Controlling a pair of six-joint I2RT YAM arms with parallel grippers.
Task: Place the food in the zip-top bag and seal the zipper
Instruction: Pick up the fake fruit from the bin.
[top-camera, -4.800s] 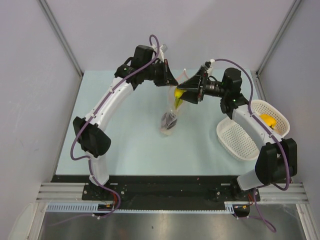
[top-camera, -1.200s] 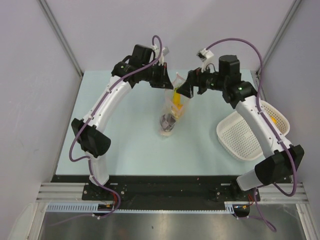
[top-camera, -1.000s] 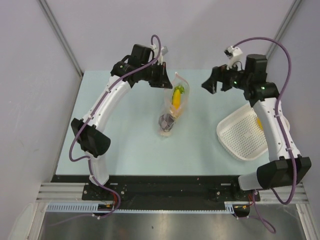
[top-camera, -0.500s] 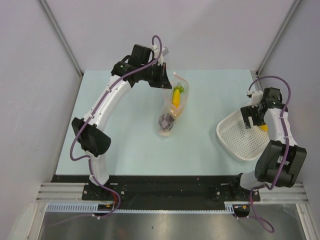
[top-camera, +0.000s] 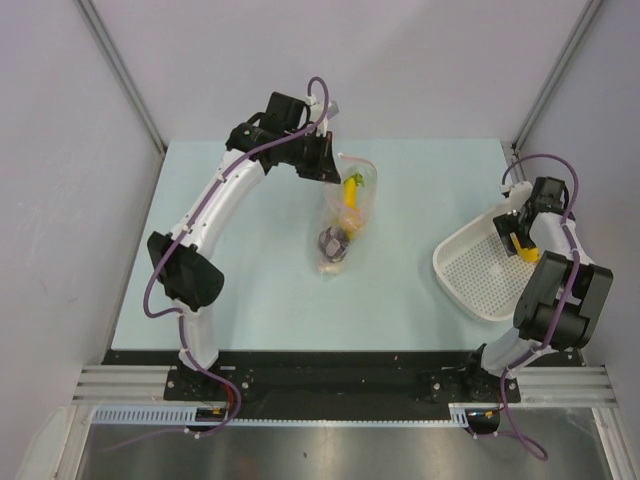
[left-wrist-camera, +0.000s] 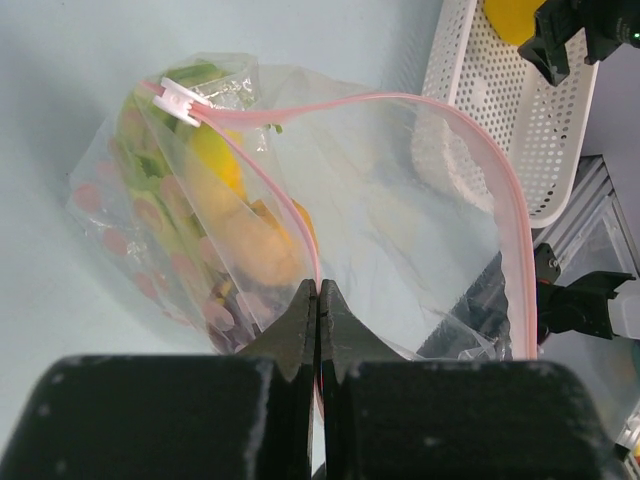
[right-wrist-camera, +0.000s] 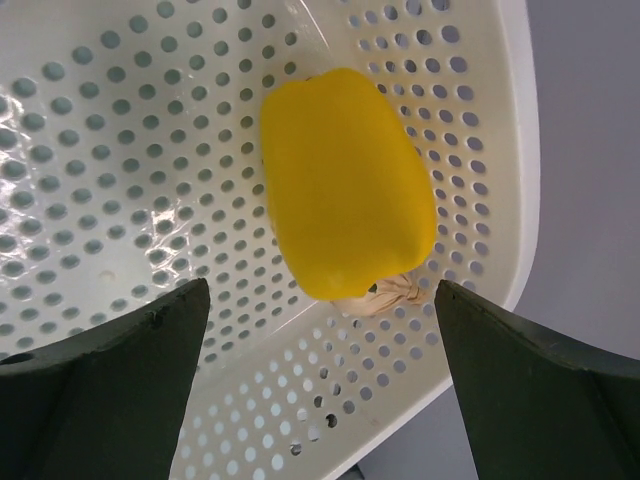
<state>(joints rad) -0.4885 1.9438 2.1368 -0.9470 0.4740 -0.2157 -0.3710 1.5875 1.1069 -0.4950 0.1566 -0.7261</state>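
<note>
Left hand (top-camera: 326, 166): clenched on the zipper (left-wrist-camera: 455, 115), both fingers pinched flat on the pink strip; over the far middle of the desk (top-camera: 250, 270).
Zipper: unsealed, its two pink strips spread apart in a wide loop; white slider (left-wrist-camera: 183, 98) at the end away from the left hand.
Bag (top-camera: 343, 215): clear and crinkly with pink dots; far end lifted at the left hand, near end resting on the desk, between the two arms.
Banana (top-camera: 352, 192): inside the bag, in its upper part, just below the mouth.
Leek (left-wrist-camera: 152, 165): inside the bag, green streaks pressed against one side wall beside the banana.
Dark fruit (top-camera: 333, 240): inside the bag, at its low end on the desk.
Right hand (top-camera: 517, 226): released, fingers spread wide, grasping nothing; over the far right end of the basket (top-camera: 470, 285), well apart from the bag.
Yellow fruit (right-wrist-camera: 345, 185): outside the bag, lying in the basket against its wall, between the right hand's open fingers and below them; touching or not, cannot tell.
Basket: white, perforated, on the right side of the desk, holding the yellow fruit and a pale thing with a tan, stringy end partly under it.
</note>
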